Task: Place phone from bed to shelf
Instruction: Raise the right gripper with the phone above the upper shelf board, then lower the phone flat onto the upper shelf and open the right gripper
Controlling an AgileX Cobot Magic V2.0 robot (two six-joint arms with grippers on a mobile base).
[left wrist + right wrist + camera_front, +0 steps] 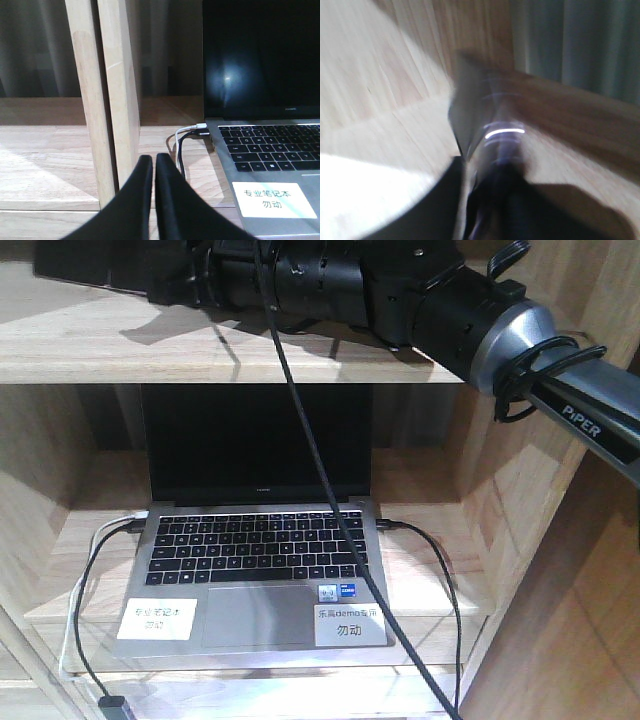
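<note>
In the left wrist view, the left end effector [154,165] is closest to us. Its two black fingers are pressed together with nothing between them. It hangs low in front of a pale upright post [107,95] of the shelf [45,150]. Just to its right, some cables [182,142] plug into the side of a grey laptop [270,170]. The laptop sits open on a lower board of the shelf, and its screen is dark.

In the right wrist view, everything is blurry. The right end effector [487,165] looks clamped on the phone [470,107], a thin dark flat thing that sticks up from between the fingers. A bright little line shines on it. Below and around it is pale wood, which looks like a shelf board. I cannot tell if the phone is touching the wood yet.

In the front view, the right arm [420,300] reaches across the top, over the upper board [130,350] of the shelf, above the laptop. The end effector itself is off to the left there and too dark to make out. The bed is not in any view.

So the phone seems to be at the shelf now, ready to be put down. To do this well, I think the arm should go slowly, tip the phone flat, lower it until it rests on the board, and only then let go. It should stay away from the edge and the hanging black cable [330,500].
</note>
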